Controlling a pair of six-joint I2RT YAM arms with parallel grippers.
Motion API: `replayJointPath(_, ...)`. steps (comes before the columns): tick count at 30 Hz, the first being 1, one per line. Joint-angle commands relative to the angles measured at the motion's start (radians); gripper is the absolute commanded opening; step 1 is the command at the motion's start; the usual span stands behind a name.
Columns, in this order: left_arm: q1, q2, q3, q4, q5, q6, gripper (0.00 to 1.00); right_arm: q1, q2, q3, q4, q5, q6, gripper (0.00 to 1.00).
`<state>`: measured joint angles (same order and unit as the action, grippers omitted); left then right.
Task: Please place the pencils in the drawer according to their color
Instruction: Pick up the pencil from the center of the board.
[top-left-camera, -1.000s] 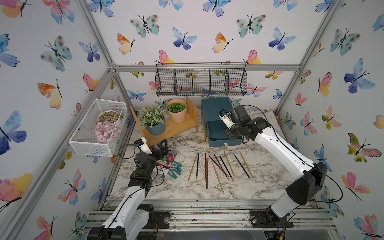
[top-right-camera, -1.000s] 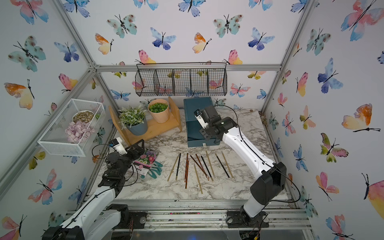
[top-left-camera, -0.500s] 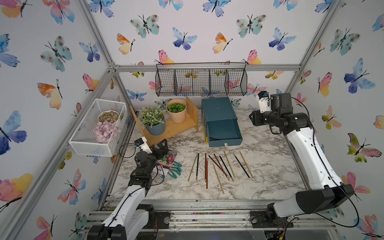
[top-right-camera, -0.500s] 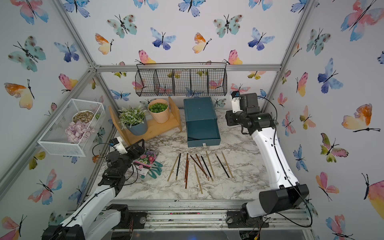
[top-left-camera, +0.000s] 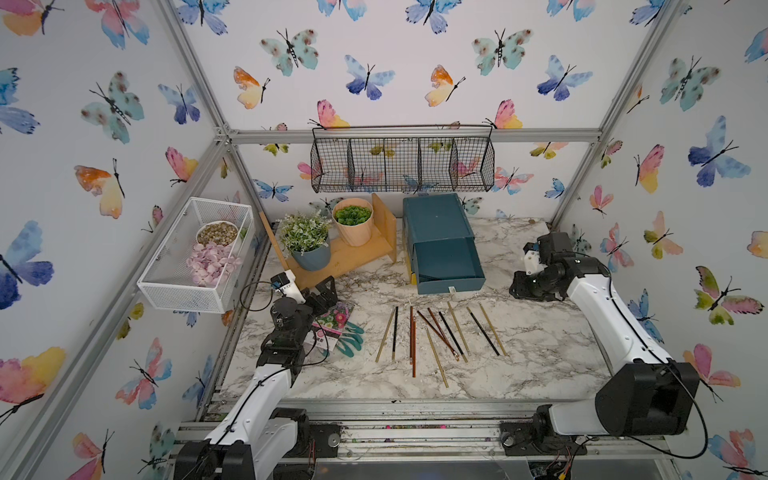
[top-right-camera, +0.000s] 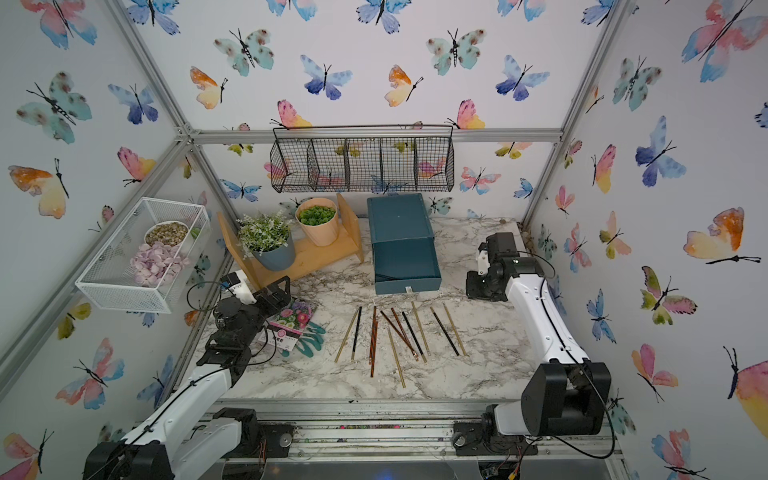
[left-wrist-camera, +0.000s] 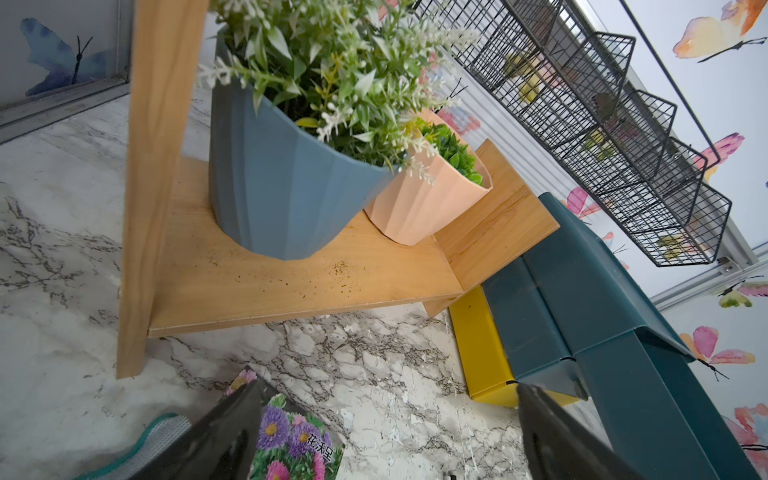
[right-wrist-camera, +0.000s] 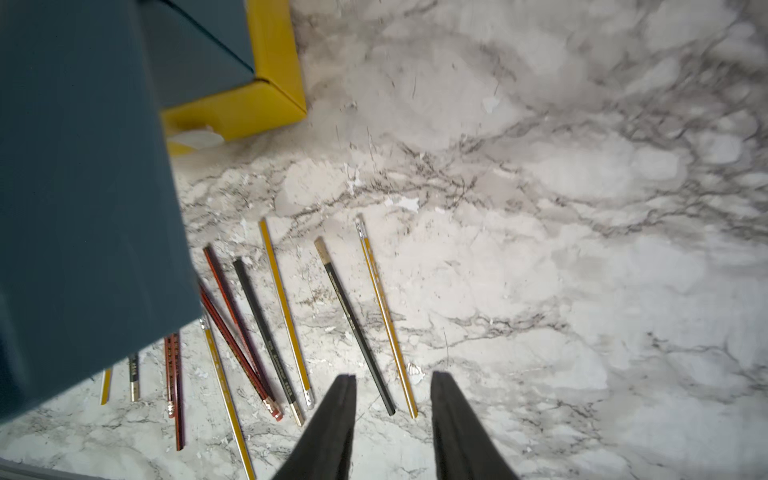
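**Butterfly walls around a marble table**

White walls (top-left-camera: 386, 50) printed with watercolour butterflies close in the back and both sides, joined by grey aluminium frame bars (top-left-camera: 540, 135). The tabletop (top-left-camera: 540, 357) is marble-patterned, white with grey veins. A black wire basket (top-left-camera: 403, 166) with compartments hangs on the back wall, and a white mesh basket (top-left-camera: 178, 297) hangs on the left one. A low wooden stand (top-left-camera: 353, 259) sits at the back. The light is soft and even.
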<state>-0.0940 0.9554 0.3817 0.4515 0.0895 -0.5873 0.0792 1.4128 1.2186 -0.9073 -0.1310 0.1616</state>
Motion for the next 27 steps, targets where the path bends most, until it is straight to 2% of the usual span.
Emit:
replayJointPath(1, -0.006, 0.017, 0.012, 0.012, 0.027, 0.017, 0.98, -0.001, -0.033, -0.098, 0.016, 0.018, 0.049, 0.35)
replayJointPath(3, -0.006, 0.028, 0.012, 0.013, 0.027, 0.014, 0.98, 0.001, -0.043, -0.174, 0.06, 0.003, 0.065, 0.38)
replayJointPath(7, -0.006, 0.047, 0.015, 0.018, 0.032, 0.011, 0.99, 0.016, -0.052, -0.284, 0.149, -0.06, 0.086, 0.35)
replayJointPath(11, -0.006, 0.058, 0.014, 0.025, 0.035, 0.004, 0.98, 0.037, -0.044, -0.339, 0.188, -0.023, 0.109, 0.34)
replayJointPath(17, -0.006, 0.069, 0.008, 0.041, 0.045, -0.008, 0.98, 0.107, -0.004, -0.36, 0.241, 0.012, 0.139, 0.32)
replayJointPath(27, -0.006, 0.063, 0.004, 0.039, 0.045, -0.008, 0.98, 0.173, 0.082, -0.366, 0.308, -0.012, 0.158, 0.3)
